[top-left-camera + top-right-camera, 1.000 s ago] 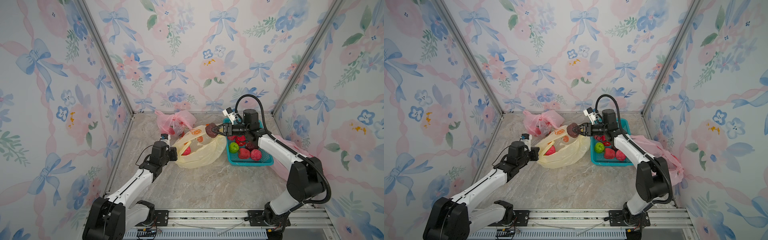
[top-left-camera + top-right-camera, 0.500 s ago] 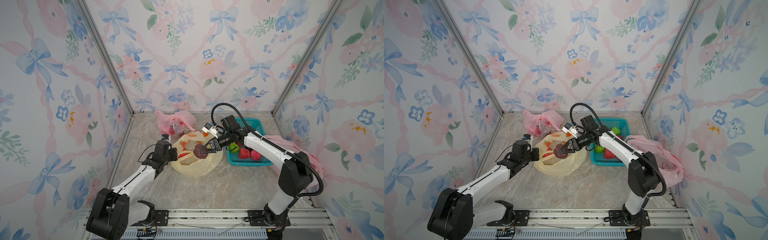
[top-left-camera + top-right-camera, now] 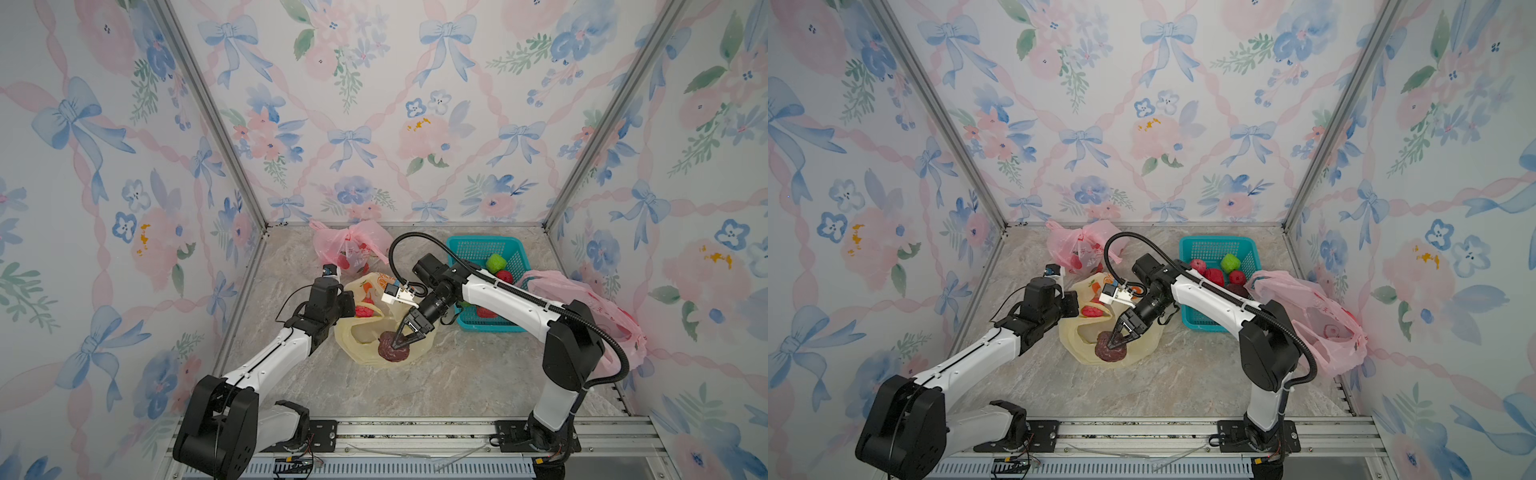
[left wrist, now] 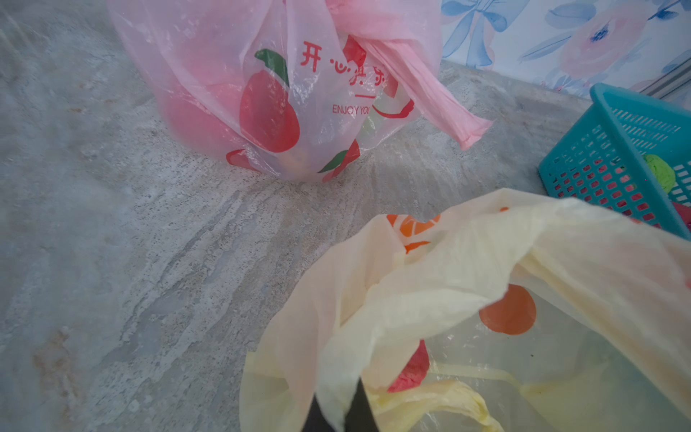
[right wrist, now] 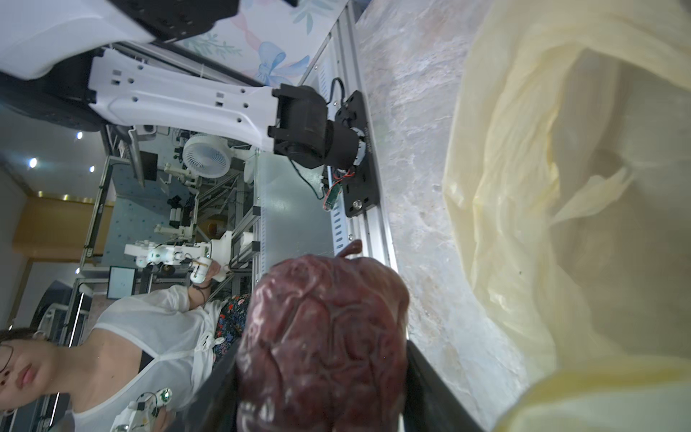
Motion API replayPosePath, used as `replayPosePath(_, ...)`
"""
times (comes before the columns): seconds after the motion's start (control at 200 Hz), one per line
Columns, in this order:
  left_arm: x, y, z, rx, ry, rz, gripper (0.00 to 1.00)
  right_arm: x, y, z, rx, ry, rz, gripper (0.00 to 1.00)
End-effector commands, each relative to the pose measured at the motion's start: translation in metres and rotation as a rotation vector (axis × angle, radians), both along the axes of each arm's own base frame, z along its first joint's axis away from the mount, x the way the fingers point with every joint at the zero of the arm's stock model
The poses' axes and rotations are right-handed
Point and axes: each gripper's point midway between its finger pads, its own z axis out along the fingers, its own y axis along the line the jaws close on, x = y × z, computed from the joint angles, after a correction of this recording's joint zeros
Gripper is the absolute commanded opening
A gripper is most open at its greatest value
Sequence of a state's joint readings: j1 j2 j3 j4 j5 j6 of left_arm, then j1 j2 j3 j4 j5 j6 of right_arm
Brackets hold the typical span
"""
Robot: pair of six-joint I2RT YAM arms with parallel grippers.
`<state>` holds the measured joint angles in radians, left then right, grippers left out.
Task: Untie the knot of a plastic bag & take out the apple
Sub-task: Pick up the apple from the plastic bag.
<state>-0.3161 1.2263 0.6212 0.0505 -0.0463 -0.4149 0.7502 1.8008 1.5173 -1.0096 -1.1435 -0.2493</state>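
knot: already undone, yellow bag (image 3: pixel 374 340) gapes open
left tool (image 4: pixel 338 415): pinched on the bag's edge
right tool (image 3: pixel 405 336): clamped on a dark red apple (image 3: pixel 392 351), low over the bag
left to do: apple into the basket (image 3: pixel 484 249), I guess

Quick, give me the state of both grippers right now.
Left gripper: shut on the yellow bag, pinching its edge.
Right gripper: shut on the dark red apple, one finger on each side.

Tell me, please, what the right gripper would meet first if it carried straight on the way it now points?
Probably nothing on the table: the right gripper, shut on the dark red apple, points out over the yellow bag's near edge toward the front, with the tabletop well beneath.
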Motion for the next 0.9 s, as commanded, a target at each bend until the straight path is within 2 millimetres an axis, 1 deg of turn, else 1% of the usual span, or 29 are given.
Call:
replayPosePath(0.0,0.007,0.006,-0.001,0.017,-0.017,0.022,0.00,-0.020,-0.011,0.075,0.242,-0.014,0.055,0.58)
replayPosePath(0.03,0.007,0.006,-0.003,0.017,-0.010,0.022,0.00,-0.019,-0.013,0.091,0.304,-0.019,0.052,0.58)
replayPosePath(0.045,0.007,0.006,-0.003,0.018,-0.010,0.022,0.00,-0.017,-0.013,0.096,0.331,-0.011,0.052,0.59)
replayPosePath(0.06,0.007,0.006,-0.005,0.017,-0.006,0.022,0.00,-0.019,-0.017,0.109,0.374,-0.022,0.053,0.59)
replayPosePath(0.09,0.007,0.006,-0.006,0.018,-0.003,0.021,0.00,-0.018,-0.022,0.124,0.436,-0.030,0.055,0.59)
replayPosePath(0.145,0.007,0.005,-0.008,0.018,0.004,0.020,0.00,-0.013,-0.029,0.143,0.505,-0.059,0.048,0.59)
replayPosePath(0.215,0.007,0.006,-0.011,0.017,0.010,0.021,0.00,-0.009,-0.034,0.159,0.546,-0.113,0.037,0.60)
replayPosePath(0.32,0.006,0.004,-0.014,0.007,0.016,0.016,0.00,-0.007,-0.033,0.178,0.592,-0.176,0.047,0.62)
replayPosePath(0.385,0.005,0.003,-0.015,0.004,0.020,0.016,0.00,-0.003,-0.032,0.187,0.608,-0.197,0.048,0.61)
replayPosePath(0.46,0.003,0.005,-0.016,0.013,0.026,0.020,0.00,0.001,-0.039,0.198,0.636,-0.232,0.043,0.62)
replayPosePath(0.515,0.001,0.008,-0.016,0.023,0.029,0.024,0.00,0.008,-0.041,0.201,0.628,-0.258,0.015,0.62)
replayPosePath(0.56,-0.001,0.009,-0.014,0.030,0.030,0.023,0.00,0.020,-0.042,0.198,0.593,-0.285,-0.042,0.62)
replayPosePath(0.61,-0.004,0.010,-0.010,0.031,0.026,0.022,0.00,0.043,-0.045,0.191,0.539,-0.320,-0.142,0.62)
replayPosePath(0.665,-0.007,0.010,-0.004,0.025,0.014,0.022,0.00,0.079,-0.053,0.181,0.469,-0.329,-0.292,0.62)
replayPosePath(0.715,-0.010,0.010,-0.001,0.016,0.010,0.019,0.00,0.114,-0.065,0.169,0.411,-0.334,-0.445,0.62)
replayPosePath(0.76,-0.012,0.010,0.001,0.008,0.008,0.017,0.00,0.146,-0.080,0.154,0.344,-0.336,-0.592,0.62)
replayPosePath(0.785,-0.013,0.009,0.003,0.000,0.003,0.016,0.00,0.160,-0.088,0.144,0.311,-0.336,-0.654,0.62)
replayPosePath(0.835,-0.017,0.009,0.004,-0.010,0.000,0.014,0.00,0.190,-0.107,0.120,0.211,-0.346,-0.802,0.62)
replayPosePath(0.895,-0.020,0.008,0.005,-0.017,-0.002,0.007,0.00,0.216,-0.129,0.092,0.083,-0.390,-0.932,0.62)
